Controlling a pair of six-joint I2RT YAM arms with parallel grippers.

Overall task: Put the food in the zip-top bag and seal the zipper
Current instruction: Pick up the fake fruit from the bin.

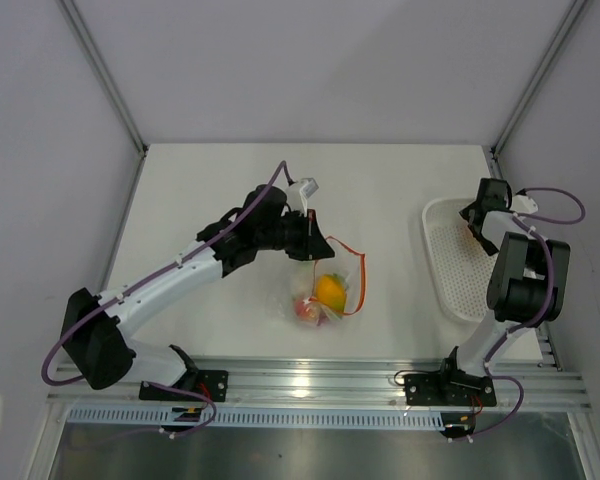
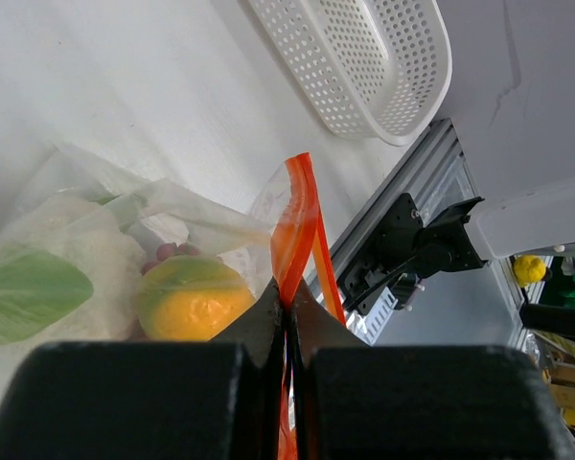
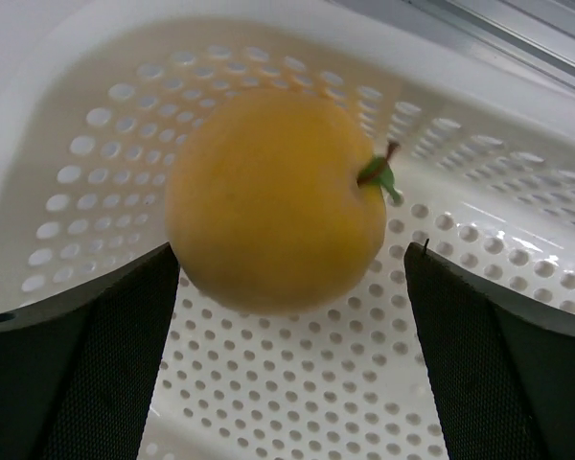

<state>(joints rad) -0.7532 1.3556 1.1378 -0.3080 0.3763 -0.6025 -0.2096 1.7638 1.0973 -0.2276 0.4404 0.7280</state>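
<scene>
The clear zip-top bag (image 1: 325, 292) lies mid-table holding food: a yellow-orange fruit (image 2: 192, 305), a red berry cluster (image 2: 168, 253) and a white-green vegetable piece (image 2: 38, 287). My left gripper (image 1: 310, 236) is shut on the red-orange zipper (image 2: 302, 206) at the bag's mouth, and the strip rises from between its closed tips (image 2: 289, 302). My right gripper (image 3: 290, 257) stands open inside the white perforated basket (image 3: 297, 402). An orange round fruit (image 3: 273, 196) rests there between and just beyond its fingers (image 3: 105, 364), and I see no contact with them.
The basket (image 1: 450, 265) sits at the table's right side under the right arm (image 1: 525, 275). An aluminium rail (image 1: 320, 385) runs along the near edge. White enclosure walls stand on the left, right and far sides.
</scene>
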